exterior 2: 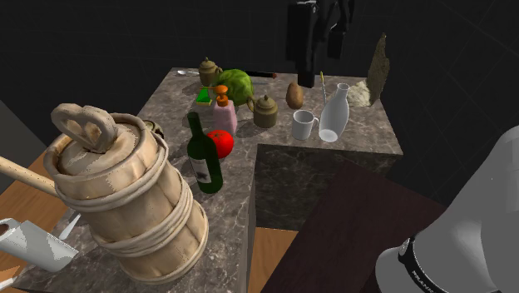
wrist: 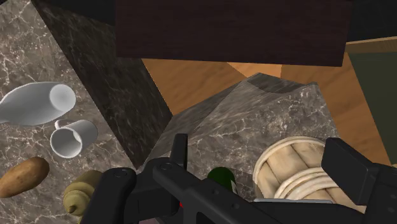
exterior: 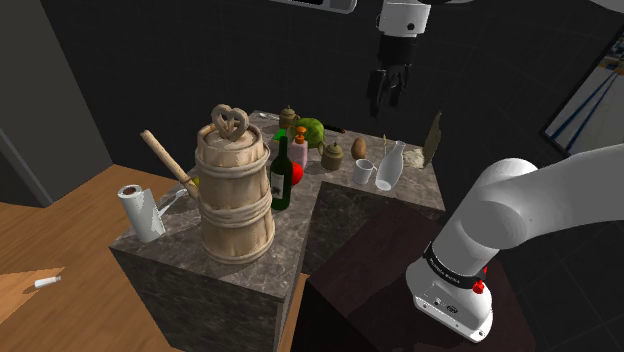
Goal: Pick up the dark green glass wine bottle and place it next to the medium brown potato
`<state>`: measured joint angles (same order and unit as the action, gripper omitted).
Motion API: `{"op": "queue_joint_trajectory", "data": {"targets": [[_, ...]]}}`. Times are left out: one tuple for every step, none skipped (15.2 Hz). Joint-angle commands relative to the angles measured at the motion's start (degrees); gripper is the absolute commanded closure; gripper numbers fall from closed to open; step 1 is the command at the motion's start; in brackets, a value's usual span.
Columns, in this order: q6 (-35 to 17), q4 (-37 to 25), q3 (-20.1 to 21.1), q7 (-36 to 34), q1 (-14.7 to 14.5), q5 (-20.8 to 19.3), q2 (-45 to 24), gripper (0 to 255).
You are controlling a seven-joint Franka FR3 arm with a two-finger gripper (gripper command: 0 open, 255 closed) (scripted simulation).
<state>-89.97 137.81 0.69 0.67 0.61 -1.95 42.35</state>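
Dark green glass, the wine bottle (exterior: pixel 281 178) stands upright on the marble-patterned counter (exterior 2: pixel 166 98). It is near the inner corner of the L-shaped top. A white label shows on its front. Just beside it, on the side away from the big wooden barrel (exterior: pixel 235 195), sits a red round fruit (exterior 2: pixel 220 142). The barrel, bound with pale hoops and topped by a pretzel-shaped handle, stands near the bottle towards the shoulder view's left. A paper towel roll (exterior: pixel 140 212) is to the left of the barrel in that view, at the counter's edge.

The brown potato (exterior 2: pixel 294 95) lies well apart from the bottle, towards the far end of the counter. It is close to a small olive teapot (exterior 2: pixel 265 111), a white mug (exterior 2: pixel 303 125) and a white carafe (exterior 2: pixel 334 116). A pink bottle with an orange cap (exterior 2: pixel 223 116) and a watermelon (exterior 2: pixel 235 85) stand between the wine bottle and that group.

The white arm (exterior: pixel 520 210) reaches up from its stand. Its black jaws hang high above the counter, over the bottle, well clear of the potato and mug. The jaws stand apart with nothing between them.

In the wrist view the bottle's dark green top (wrist: pixel 221 177) peeks out beside the barrel, and the potato lies off past the mug and teapot.
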Motion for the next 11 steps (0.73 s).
{"op": "queue_joint_trajectory", "data": {"targets": [[0.0, 0.0, 0.0, 0.0, 0.0, 0.0, 0.0, 0], [-2.23, 0.5, 0.14, -0.32, -0.01, 0.1, -1.33, 0], [-4.46, 0.91, 0.29, -0.64, -0.02, 0.19, -2.74, 0], [-6.67, 1.24, 0.43, -0.96, -0.03, 0.27, -4.22, 0], [-8.87, 1.48, 0.56, -1.28, -0.04, 0.33, -5.77, 0], [-11.04, 1.63, 0.7, -1.59, -0.05, 0.38, -7.39, 0], [-13.19, 1.69, 0.84, -1.91, -0.04, 0.42, -9.07, 0], [-15.31, 1.66, 0.97, -2.23, -0.05, 0.44, -10.81, 0], [-17.39, 1.55, 1.12, -2.54, -0.02, 0.46, -12.6, 0], [-19.44, 1.35, 1.25, -2.86, -0.02, 0.45, -14.45, 0], [-21.44, 1.05, 1.39, -3.18, 0.0, 0.43, -16.33, 0]]}}
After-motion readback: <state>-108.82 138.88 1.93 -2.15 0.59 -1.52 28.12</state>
